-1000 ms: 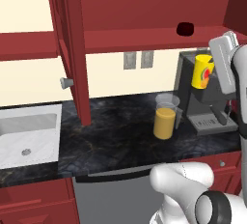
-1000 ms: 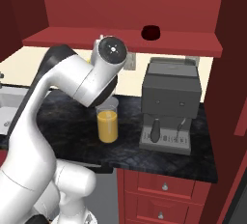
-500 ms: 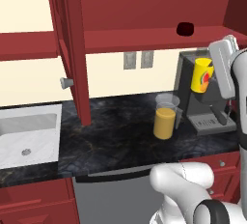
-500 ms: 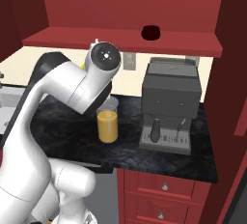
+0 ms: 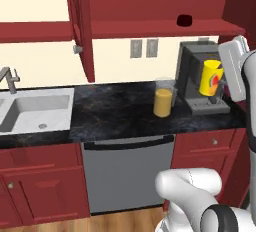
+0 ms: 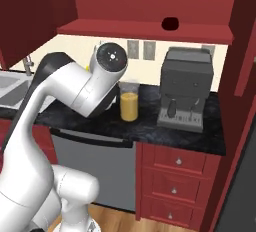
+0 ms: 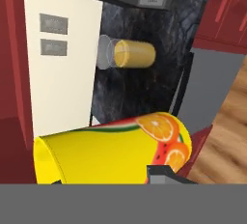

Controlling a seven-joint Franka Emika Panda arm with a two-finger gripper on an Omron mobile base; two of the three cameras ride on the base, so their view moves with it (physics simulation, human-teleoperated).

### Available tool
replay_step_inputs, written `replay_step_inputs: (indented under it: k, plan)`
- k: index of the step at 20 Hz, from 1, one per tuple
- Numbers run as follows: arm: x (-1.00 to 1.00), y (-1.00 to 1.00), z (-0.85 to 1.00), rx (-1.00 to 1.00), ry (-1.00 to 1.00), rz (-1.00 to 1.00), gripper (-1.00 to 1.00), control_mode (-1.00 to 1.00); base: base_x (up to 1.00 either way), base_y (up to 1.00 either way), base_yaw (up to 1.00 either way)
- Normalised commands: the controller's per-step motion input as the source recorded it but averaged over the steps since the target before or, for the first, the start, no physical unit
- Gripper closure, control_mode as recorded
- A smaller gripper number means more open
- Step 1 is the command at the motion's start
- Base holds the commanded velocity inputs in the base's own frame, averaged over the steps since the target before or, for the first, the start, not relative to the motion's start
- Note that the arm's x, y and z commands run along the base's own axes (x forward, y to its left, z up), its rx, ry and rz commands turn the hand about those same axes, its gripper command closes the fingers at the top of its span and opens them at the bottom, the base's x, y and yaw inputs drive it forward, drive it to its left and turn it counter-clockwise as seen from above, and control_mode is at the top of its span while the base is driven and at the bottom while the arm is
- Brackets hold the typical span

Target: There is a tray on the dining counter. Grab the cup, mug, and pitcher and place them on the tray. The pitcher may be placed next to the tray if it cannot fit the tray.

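Note:
My gripper (image 5: 216, 82) is shut on the yellow cup (image 5: 211, 77) and holds it in the air in front of the coffee machine, above the narrow counter. In the hand view the cup (image 7: 111, 150) lies across the bottom with orange fruit marks on its side, between my fingertips (image 7: 161, 174). The pitcher (image 5: 163, 98) of orange liquid stands on the black counter left of the machine; the right base view has the pitcher (image 6: 129, 102) just past my arm, and the hand view has the pitcher (image 7: 128, 54) beyond the cup. The dark red mug is on the cabinet shelf; the tray and the dining counter are out of view.
A dark coffee machine (image 5: 200, 76) (image 6: 182, 88) stands on the counter by the right wall. A white sink (image 5: 35, 113) is at the left. An open red cabinet door (image 5: 80, 21) hangs above the counter. A grey dishwasher (image 5: 127, 171) is below.
The whole scene has shifted up in both base views and more floor shows: the camera has moved back from the counter. The cup stays in my gripper.

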Motion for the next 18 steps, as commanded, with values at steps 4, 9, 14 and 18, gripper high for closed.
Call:
replay_step_inputs:
  k: [4,9,14,18]
  plan:
    - [0.0,0.0,0.0,0.0,0.0,0.0,1.0,1.0,-0.75,0.0,0.44]
    - [0.0,0.0,0.0,0.0,0.0,0.0,1.0,1.0,-0.27,0.0,0.55]
    - [0.0,0.0,0.0,0.0,0.0,0.0,1.0,1.0,0.0,0.0,0.61]
    - [0.0,0.0,0.0,0.0,0.0,0.0,1.0,1.0,0.0,0.0,0.63]
